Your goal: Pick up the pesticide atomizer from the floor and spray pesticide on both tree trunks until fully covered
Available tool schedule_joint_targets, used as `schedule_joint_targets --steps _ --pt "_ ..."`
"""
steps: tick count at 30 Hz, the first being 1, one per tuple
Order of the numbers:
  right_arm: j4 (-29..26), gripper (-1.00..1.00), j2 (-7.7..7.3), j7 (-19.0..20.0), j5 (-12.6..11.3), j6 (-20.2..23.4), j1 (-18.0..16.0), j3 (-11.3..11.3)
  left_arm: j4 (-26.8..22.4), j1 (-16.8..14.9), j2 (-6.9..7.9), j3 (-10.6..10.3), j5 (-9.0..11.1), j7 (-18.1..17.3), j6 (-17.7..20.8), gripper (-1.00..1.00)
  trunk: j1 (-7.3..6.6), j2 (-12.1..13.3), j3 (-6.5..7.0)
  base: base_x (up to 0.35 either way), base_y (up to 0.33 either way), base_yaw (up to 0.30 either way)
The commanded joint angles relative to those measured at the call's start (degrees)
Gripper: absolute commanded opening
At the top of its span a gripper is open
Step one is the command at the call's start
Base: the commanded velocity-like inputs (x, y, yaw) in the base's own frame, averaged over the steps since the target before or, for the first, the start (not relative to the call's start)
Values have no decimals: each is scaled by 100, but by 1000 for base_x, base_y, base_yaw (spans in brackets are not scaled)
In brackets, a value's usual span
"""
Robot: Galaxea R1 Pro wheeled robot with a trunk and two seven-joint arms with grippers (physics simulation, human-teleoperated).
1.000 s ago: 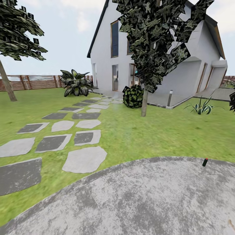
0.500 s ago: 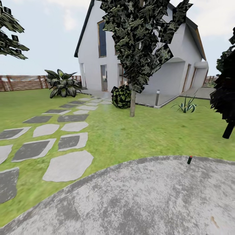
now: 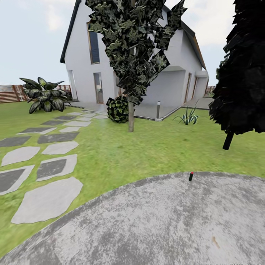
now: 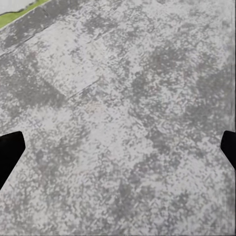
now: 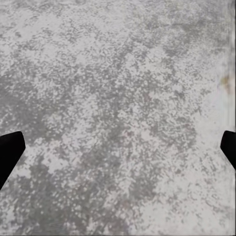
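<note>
The pesticide atomizer (image 3: 191, 176), a small dark bottle with a red top, stands upright near the far curved edge of the grey concrete floor (image 3: 154, 224). Beyond it on the lawn rises a tree with a pale trunk (image 3: 131, 117) and a blocky green canopy (image 3: 132, 44). In the left wrist view my left gripper (image 4: 118, 152) is open, its dark fingertips (image 4: 10, 152) wide apart above bare concrete. My right gripper (image 5: 118, 152) is open too, its fingertips (image 5: 10, 151) spread over the paving. Nothing lies between either pair.
A near-black tree (image 3: 241, 73) stands at the right on the lawn. Flat grey stepping stones (image 3: 48, 200) run along the left toward the white house (image 3: 173, 84). A broad-leaved plant (image 3: 44, 97) and the slatted fence (image 3: 9, 94) sit at far left.
The head view has swung to the right, so everything has slid left in the picture. The near-black tree has come further into view at the right; nothing itself has moved.
</note>
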Motion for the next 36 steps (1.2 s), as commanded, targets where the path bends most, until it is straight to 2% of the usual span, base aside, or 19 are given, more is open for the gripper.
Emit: schedule_joint_targets --steps 1,15,36 --pt "7 100 1 -2 0 -19 -5 -4 2 -2 1 -4 48 -2 -17 100 1 -2 -6 186 -266 -279" --pt "7 100 1 -3 0 -19 -5 -5 46 -2 1 -3 42 -1 -17 100 1 -2 -6 229 -259 -260" --pt "-12 100 1 -10 2 -25 -5 -4 46 -2 1 -4 42 -1 -17 100 1 -2 -6 264 -232 -12"
